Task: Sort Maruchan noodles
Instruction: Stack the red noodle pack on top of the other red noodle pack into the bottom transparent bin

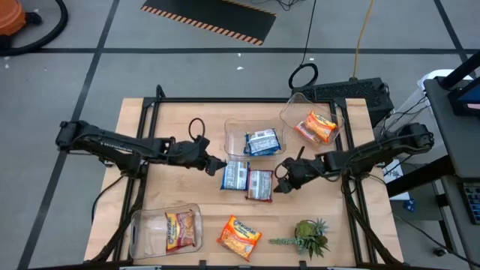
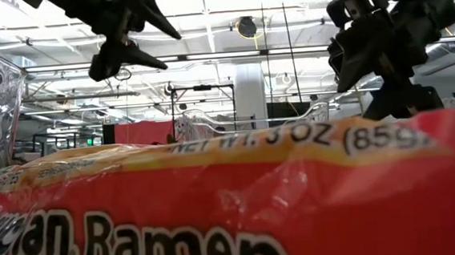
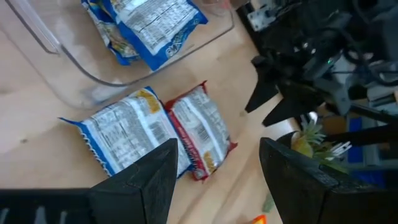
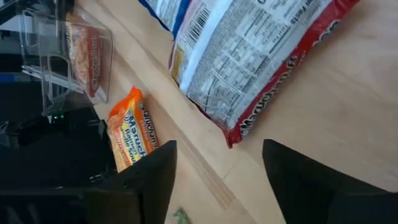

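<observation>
Two packets lie side by side in the middle of the wooden table (image 1: 172,120): a blue packet (image 1: 235,175) and, touching its right edge, a red packet (image 1: 259,184). Both are face-down, their printed backs up.

The left gripper (image 1: 217,166) hangs just left of the blue packet, its fingers (image 3: 140,186) spread apart and holding nothing. The right gripper (image 1: 279,184) sits just right of the red packet; its fingers (image 4: 149,180) are also parted, with nothing between them, and the red packet lies flat on the table in front of them.

Behind the pair stands a clear bin (image 1: 234,133) with blue packets (image 1: 262,142) in it. At the back right, a second clear bin (image 1: 295,107) holds orange packets (image 1: 316,127). At the front left, a third clear bin (image 1: 146,232) holds a dark red-brown packet (image 1: 180,229). One orange packet (image 1: 239,236) lies loose on the table near the front edge, and it fills the lower part of the low view. A small green plant (image 1: 309,237) stands to the right of it, near the front right corner.
</observation>
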You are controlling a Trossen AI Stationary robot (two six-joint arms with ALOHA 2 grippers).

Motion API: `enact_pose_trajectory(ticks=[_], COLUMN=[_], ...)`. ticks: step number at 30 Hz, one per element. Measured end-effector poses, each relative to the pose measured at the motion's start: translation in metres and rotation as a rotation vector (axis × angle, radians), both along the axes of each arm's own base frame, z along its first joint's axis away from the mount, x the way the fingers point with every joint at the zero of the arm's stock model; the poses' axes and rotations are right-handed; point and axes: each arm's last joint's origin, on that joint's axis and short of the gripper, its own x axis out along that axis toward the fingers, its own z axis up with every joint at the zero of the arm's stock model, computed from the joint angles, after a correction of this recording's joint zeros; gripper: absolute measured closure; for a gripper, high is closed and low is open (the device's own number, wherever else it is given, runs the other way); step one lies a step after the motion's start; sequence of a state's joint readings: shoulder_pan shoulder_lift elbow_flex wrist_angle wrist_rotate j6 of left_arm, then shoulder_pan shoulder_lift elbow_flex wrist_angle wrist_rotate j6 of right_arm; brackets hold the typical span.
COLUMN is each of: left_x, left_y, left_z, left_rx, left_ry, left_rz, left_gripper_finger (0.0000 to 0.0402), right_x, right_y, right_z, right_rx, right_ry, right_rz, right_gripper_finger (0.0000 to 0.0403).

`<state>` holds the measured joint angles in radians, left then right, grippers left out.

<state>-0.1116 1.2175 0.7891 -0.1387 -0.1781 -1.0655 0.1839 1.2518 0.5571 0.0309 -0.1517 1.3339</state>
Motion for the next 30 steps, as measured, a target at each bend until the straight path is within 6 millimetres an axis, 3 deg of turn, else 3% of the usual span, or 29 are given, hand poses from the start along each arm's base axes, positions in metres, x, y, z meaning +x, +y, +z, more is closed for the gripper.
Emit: enact_pose_trajectory(ticks=[7, 30], left_x=[-0.001, -0.005], left_y=[-0.015, -0.038], left_z=[0.002, 0.003], left_rx=[-0.039, 0.006], left_ry=[-0.036, -0.053], left_rz=[0.044, -0.005], left_gripper_finger=[0.0172, 0.0172], right_x=[0.0, 0.023], right_y=[0.007, 0.031], right_z=[-0.006, -0.042], right_rx=[0.008, 0.05], right_ry=[0.029, 0.008], right_rz=[-0.012, -0.011], right_gripper_finger=[0.0147, 0.0147])
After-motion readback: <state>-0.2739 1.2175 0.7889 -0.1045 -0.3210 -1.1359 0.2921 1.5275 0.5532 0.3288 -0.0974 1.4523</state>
